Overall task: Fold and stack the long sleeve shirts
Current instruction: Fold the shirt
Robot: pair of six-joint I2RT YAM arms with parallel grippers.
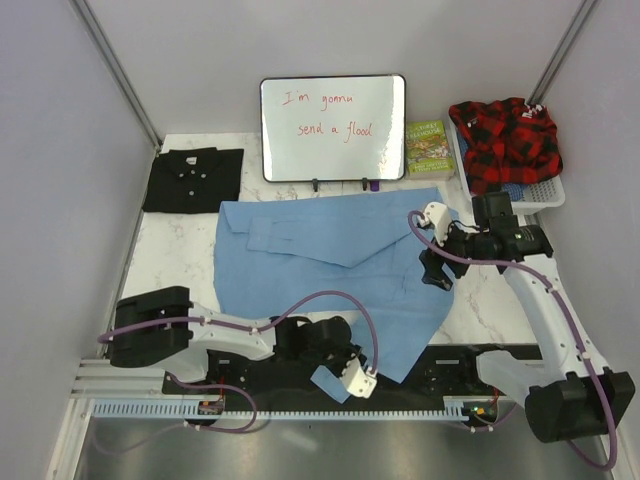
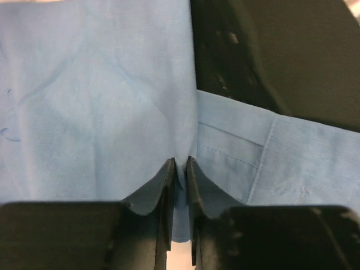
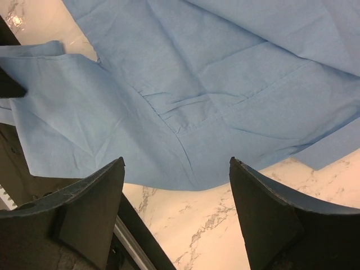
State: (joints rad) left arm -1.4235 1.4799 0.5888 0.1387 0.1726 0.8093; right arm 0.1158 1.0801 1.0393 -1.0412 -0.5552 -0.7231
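Folded black collared shirt sits back-left. My left pincer is clamped on the near edge of the spread light blue long-sleeve shirt on the marble tabletop; right pincer hangs open over its right edge. I'd grab there too, then lift evenly.

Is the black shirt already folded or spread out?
Folded: the black shirt lies as a compact rectangle, buttons up, left of the whiteboard.

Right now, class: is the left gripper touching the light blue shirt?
Touching. The left wrist view shows the left gripper pinching a fold of the light blue shirt between its nearly closed jaws.
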